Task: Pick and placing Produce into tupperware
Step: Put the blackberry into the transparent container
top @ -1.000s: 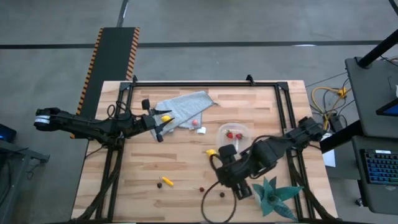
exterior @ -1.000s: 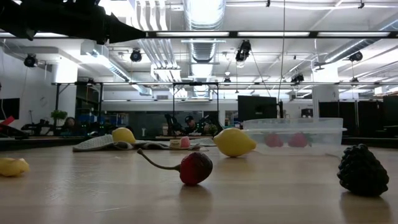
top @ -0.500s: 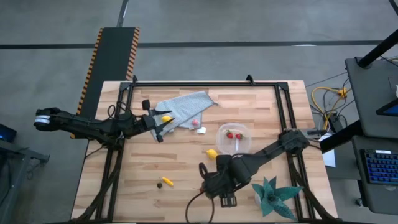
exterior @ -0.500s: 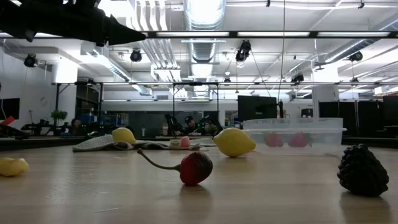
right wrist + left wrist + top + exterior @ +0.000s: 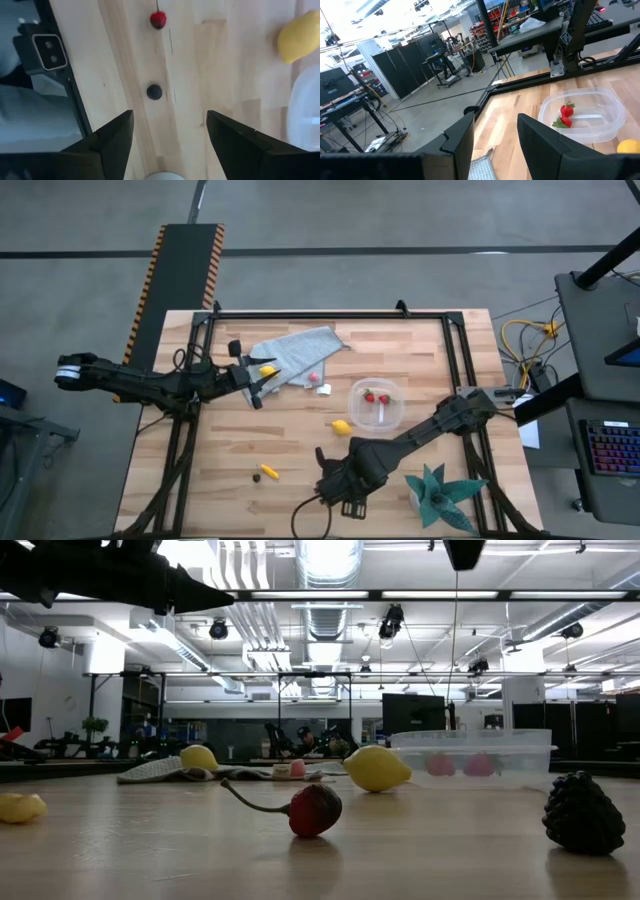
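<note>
Saw the clear, soft-cornered plastic tupperware (image 5: 376, 402) on the pale wooden plank table (image 5: 300, 440), right of centre, with two red strawberries (image 5: 564, 115) inside. Found a smooth yellow lemon (image 5: 341, 426) just beside its wall, another lemon (image 5: 266, 370) on the crumpled grey-blue cloth (image 5: 298, 350). Noted a glossy red cherry (image 5: 314, 810) with a curved stem and a dark, bumpy berry (image 5: 154, 92) near the front edge. Hovered right gripper (image 5: 169, 131) above that berry, dark fingers apart, empty. Parked left gripper (image 5: 494, 136) by the cloth, fingers apart, empty.
</note>
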